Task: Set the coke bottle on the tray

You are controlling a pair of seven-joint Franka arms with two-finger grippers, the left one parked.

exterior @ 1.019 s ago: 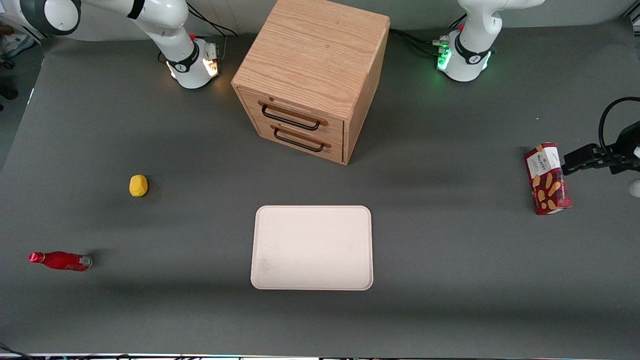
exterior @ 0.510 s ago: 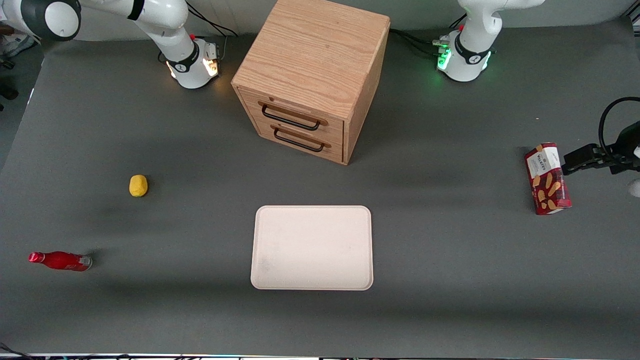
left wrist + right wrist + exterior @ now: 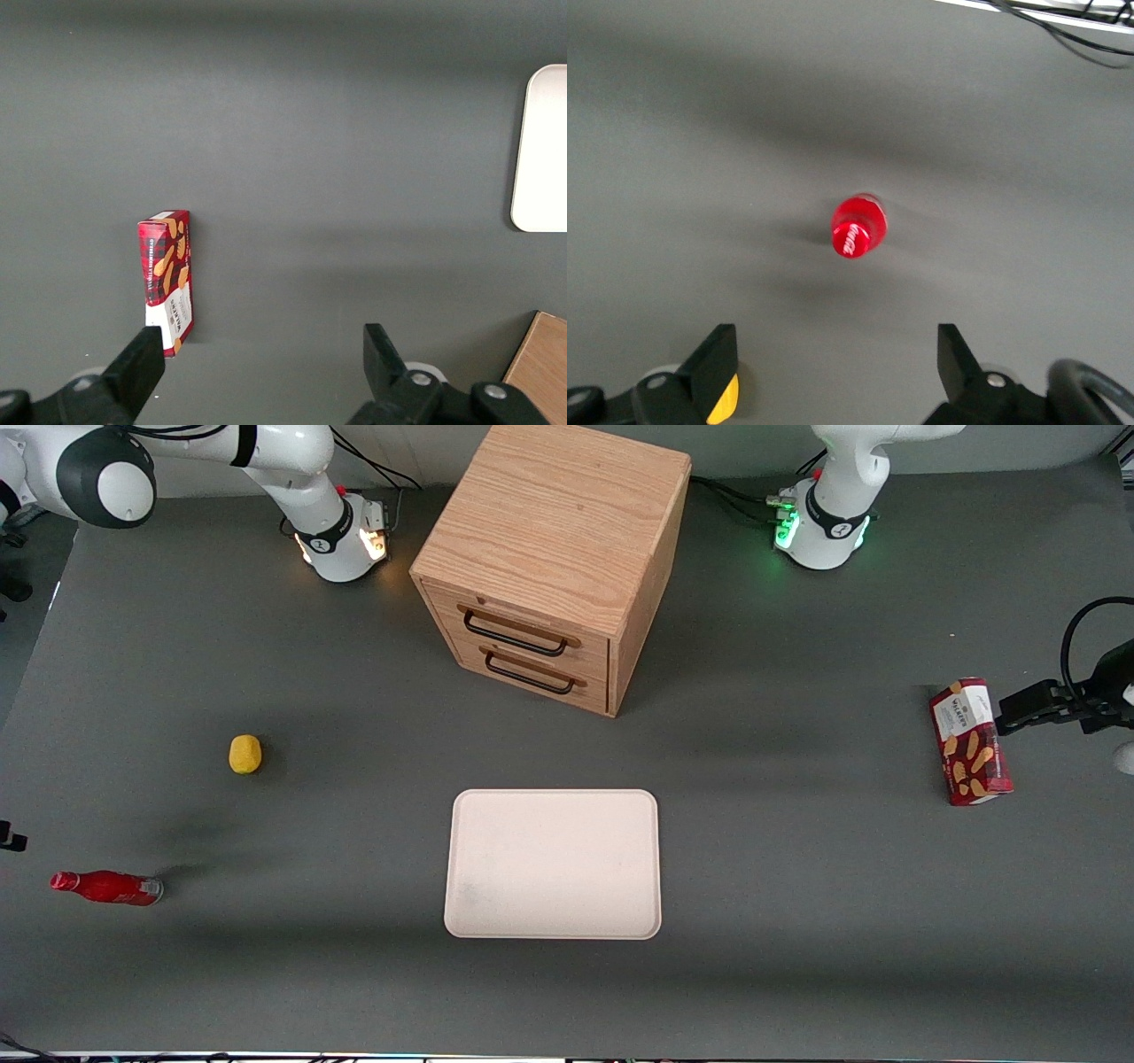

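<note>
The coke bottle, slim and red with a silvery base, stands upright on the grey table toward the working arm's end. In the right wrist view it shows end-on with white script, ahead of my gripper and apart from it. The gripper is open with nothing between its fingers. In the front view only a small dark part of the gripper shows at the frame's edge, above the table near the bottle. The pale cream-pink tray lies bare in the middle of the table, nearer the front camera than the cabinet.
A small yellow lump lies farther from the front camera than the bottle; it also peeks out by one fingertip. A wooden two-drawer cabinet stands mid-table. A red biscuit box lies toward the parked arm's end.
The working arm has swung: its elbow joint shifted, and a dark part of the gripper has come into the front view's edge near the bottle. Bottle, tray and other objects have not moved.
</note>
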